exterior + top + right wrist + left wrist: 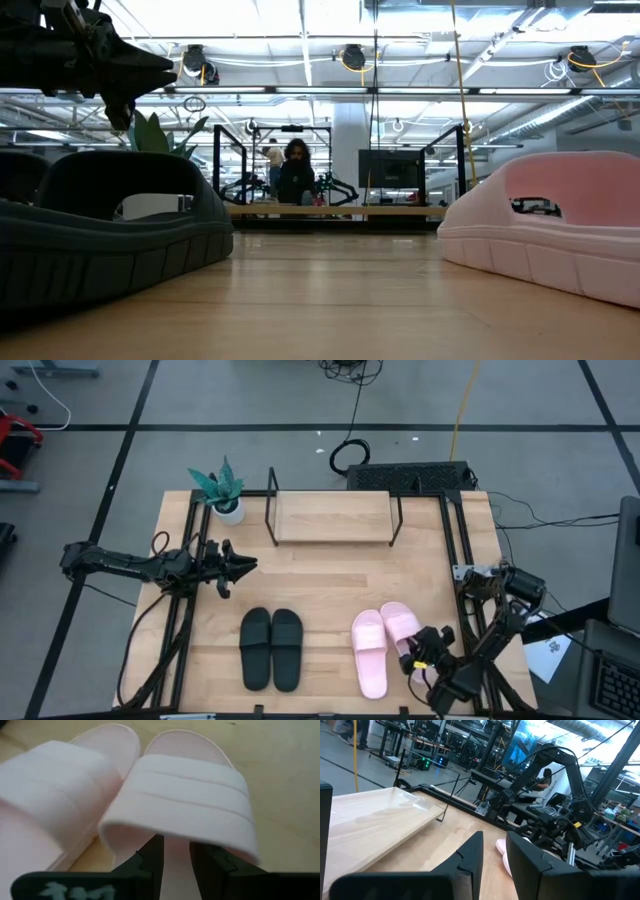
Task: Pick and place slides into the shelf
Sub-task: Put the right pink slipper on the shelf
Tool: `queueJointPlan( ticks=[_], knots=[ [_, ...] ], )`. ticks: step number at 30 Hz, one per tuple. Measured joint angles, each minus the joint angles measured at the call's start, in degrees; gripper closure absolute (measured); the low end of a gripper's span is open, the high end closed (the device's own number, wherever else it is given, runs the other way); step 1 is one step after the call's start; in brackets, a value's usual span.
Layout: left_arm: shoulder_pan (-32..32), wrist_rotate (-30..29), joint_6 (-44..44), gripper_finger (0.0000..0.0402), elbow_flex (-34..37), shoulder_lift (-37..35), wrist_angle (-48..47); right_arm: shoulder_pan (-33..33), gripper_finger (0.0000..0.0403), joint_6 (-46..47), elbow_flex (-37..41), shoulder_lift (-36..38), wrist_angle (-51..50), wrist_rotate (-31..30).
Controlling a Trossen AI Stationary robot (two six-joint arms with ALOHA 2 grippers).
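Two pale pink slides [382, 643] lie side by side on the table's near right, soles down; the black pair [271, 648] lies to their left. The shelf [333, 517], a light board in a black wire frame, stands at the far middle. My right gripper [421, 651] hovers low at the near end of the right pink slide [185, 805], fingers [150, 857] almost together, pointing at the strap's opening. No touch shows. My left gripper [240, 566] hangs above the table's left side, fingers slightly apart, pointing right.
A potted plant [222, 491] stands at the far left corner beside the shelf. Bare wood lies between the shelf and the slides. A black unit with cables [410, 476] sits behind the table's far edge. A person [296, 172] sits in the room beyond.
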State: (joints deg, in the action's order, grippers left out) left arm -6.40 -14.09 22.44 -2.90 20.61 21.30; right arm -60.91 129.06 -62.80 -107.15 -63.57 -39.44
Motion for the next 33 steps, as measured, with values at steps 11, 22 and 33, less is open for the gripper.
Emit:
queueJointPlan(
  ticks=[11, 22, 33],
  knots=[
    [0.01, 0.00, -0.14, 0.0314, 0.00, -0.01, 0.00, 3.11, 0.0371, -5.71, 2.57, 0.00, 3.56, -4.47],
    [0.01, 0.00, -0.74, 0.0314, 0.00, -0.01, 0.00, 1.94, 0.0395, -5.30, 1.28, 0.00, 4.17, -7.10],
    [0.01, 0.02, -0.94, 0.0314, 0.00, 0.01, 0.02, 1.56, 0.0396, -5.26, -0.16, 0.00, 4.33, -8.54]
  ],
)
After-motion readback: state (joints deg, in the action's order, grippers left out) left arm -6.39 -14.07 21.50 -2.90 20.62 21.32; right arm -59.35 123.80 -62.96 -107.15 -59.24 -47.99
